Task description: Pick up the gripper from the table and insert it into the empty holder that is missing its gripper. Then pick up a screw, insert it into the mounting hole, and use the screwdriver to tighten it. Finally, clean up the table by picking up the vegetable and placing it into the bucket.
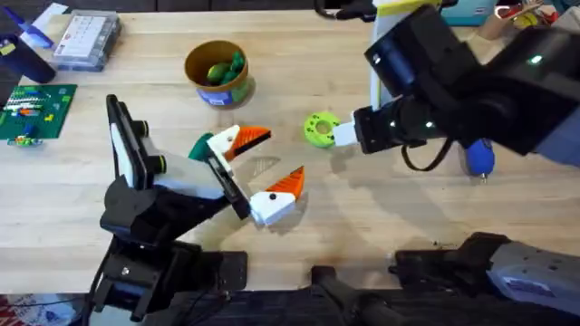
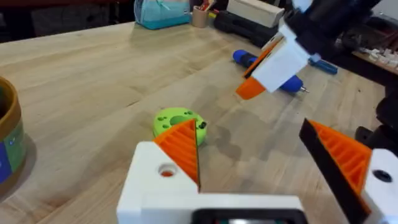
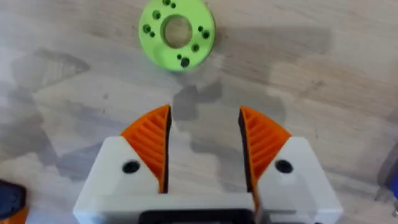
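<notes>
A lime-green round piece with small holes lies flat on the table right of centre; it also shows as the same disc (image 3: pixel 177 32) (image 2: pixel 177 121). My right gripper (image 1: pixel 337 133) hangs just right of it, open and empty, its orange pads (image 3: pixel 152 146) short of the disc. My left gripper (image 1: pixel 276 156) stands wide open and empty to the disc's left, its near finger (image 2: pixel 180 149) in front of it. The mustard-yellow bucket (image 1: pixel 216 72) holds dark green toys. The blue screwdriver (image 1: pixel 478 158) lies at the right. The loose gripper, holder and screw are out of view.
A clear compartment box (image 1: pixel 86 41) and a green board (image 1: pixel 36 109) sit at the far left. A dark green piece (image 1: pixel 201 145) lies beside my left gripper's far finger. Boxes and a teal container (image 2: pixel 161 14) line the table's far edge.
</notes>
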### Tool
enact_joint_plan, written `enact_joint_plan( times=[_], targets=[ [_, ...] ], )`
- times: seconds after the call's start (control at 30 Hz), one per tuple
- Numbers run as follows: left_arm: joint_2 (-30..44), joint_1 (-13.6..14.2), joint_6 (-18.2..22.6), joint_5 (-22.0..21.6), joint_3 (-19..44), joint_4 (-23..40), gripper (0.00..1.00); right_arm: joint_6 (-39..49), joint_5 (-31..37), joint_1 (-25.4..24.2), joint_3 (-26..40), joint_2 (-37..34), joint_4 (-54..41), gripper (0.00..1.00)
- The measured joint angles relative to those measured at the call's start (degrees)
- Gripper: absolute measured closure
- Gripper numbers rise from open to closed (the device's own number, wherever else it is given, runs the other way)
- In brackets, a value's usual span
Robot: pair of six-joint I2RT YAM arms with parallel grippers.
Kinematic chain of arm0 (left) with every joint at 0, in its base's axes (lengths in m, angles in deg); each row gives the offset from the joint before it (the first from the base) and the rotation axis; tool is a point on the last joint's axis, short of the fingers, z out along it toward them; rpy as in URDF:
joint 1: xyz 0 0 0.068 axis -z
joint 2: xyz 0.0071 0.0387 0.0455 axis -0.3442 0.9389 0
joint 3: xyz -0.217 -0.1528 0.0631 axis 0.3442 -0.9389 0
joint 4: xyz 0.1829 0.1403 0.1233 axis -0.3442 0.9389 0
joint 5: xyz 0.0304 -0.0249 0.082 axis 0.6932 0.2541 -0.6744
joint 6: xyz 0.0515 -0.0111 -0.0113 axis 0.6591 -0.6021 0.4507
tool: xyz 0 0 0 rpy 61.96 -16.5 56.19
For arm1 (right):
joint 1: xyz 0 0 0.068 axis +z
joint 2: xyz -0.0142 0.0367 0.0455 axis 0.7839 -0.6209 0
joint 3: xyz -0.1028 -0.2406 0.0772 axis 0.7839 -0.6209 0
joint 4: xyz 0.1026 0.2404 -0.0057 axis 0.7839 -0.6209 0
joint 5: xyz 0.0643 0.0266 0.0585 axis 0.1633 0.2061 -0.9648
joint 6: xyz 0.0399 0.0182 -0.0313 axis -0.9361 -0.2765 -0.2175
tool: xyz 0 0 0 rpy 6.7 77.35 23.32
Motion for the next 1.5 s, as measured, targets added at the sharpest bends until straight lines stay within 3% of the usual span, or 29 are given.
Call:
enact_joint_plan(
  times=[0.2,0.63,1.17,1.27,1.33,1.5],
  targets=[
    [0.00,0.00,0.00,0.00,0.00,0.00,0.010,0.02,0.43,0.00,-1.23,-1.82,4.57,0.419],
    [0.00,0.00,0.00,0.00,0.00,0.00,0.010,1.34,0.66,0.00,-1.43,-12.91,13.15,0.419],
    [0.00,0.00,0.00,0.00,0.00,0.00,0.010,2.20,0.68,0.62,-1.43,-18.10,15.07,0.457],
    [0.00,0.00,0.00,0.00,0.00,0.00,0.010,2.37,0.66,1.47,-1.43,-18.43,15.52,0.520],
    [0.00,0.00,0.00,0.00,0.00,0.00,0.010,2.57,0.59,1.87,-1.43,-18.58,15.98,0.640],
    [0.00,0.00,0.00,0.00,0.00,0.00,0.010,2.82,0.65,2.08,-1.43,-18.60,16.23,0.796]
  ],
)
